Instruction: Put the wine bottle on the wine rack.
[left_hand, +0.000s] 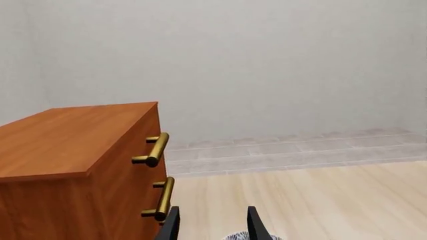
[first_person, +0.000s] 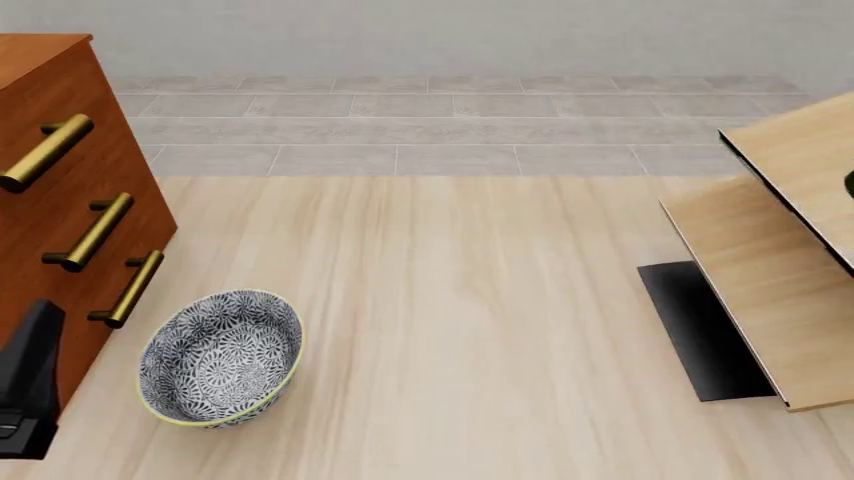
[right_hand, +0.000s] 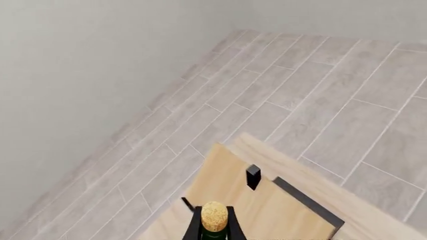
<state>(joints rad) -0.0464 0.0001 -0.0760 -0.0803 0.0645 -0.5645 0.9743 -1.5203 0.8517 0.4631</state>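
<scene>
Pointing its tan-gold cap toward the right wrist camera, the wine bottle (right_hand: 214, 220) runs with its long axis along the fingers of the right pincer (right_hand: 214, 231), whose two dark fingers (right_hand: 193, 227) sit close on either side of the neck just under the cap, closed on it; only the cap and a sliver of green neck show there, so the body and label are hidden. Beyond the cap lie the slanted light-wood panels of the wine rack (right_hand: 267, 205), with dark edges, and the bottle is above them. In the front view the rack (first_person: 774, 290) stands at the right edge on its flat black base plate, and a small dark green spot at that edge may be the bottle, though it is too little to tell. The left pincer (left_hand: 212, 225) shows two dark fingertips set apart with nothing between them, hanging beside the reddish-brown drawer cabinet (first_person: 67, 180) with brass handles. A patterned blue-and-white bowl (first_person: 220, 357) rests on the pale wood tabletop (first_person: 454, 330) just beside the cabinet. Past the tabletop's far edge runs a floor of grey tiles (first_person: 441, 125), ending at a plain pale wall.
</scene>
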